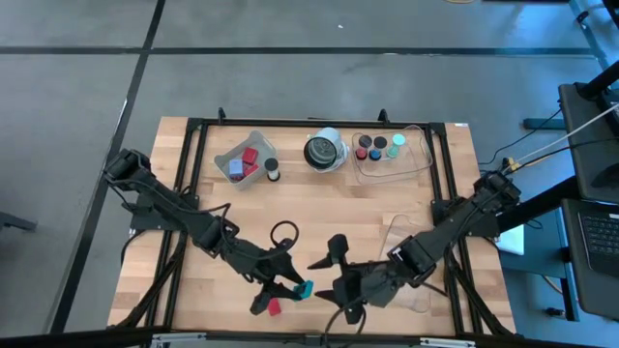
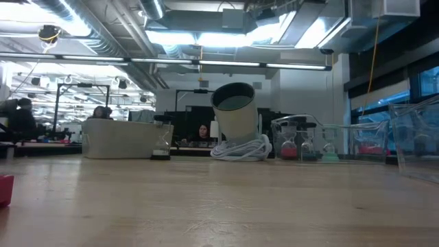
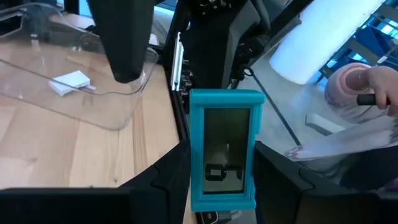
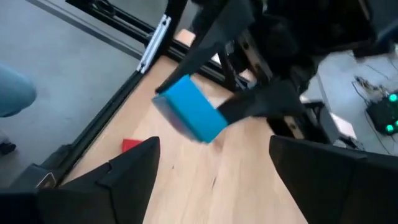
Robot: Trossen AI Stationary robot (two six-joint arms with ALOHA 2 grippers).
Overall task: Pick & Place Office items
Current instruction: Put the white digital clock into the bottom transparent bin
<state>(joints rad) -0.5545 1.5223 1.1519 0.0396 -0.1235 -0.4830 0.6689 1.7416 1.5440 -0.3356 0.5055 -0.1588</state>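
High view shows both arms meeting near the table's (image 1: 319, 208) front edge. The left gripper (image 1: 295, 288) is pinched tight on a teal block (image 1: 306, 289), holding it clear of the wood and out toward the right gripper (image 1: 322, 275), whose fingers stand spread with nothing between them. That pairing reads as a handover: the block is offered end-on so the other arm can take it. In the left wrist view the teal block (image 3: 224, 149) sits upright between the dark fingers, and a clear tray (image 3: 81, 81) with a white block (image 3: 70, 81) lies beyond. A red block (image 1: 274, 306) rests on the table just beside the left gripper, by the front edge. Along the back edge, a left tray (image 1: 246, 159) holds red blocks, and a right tray (image 1: 392, 155) holds round caps, so the sorting is apparently partly done.
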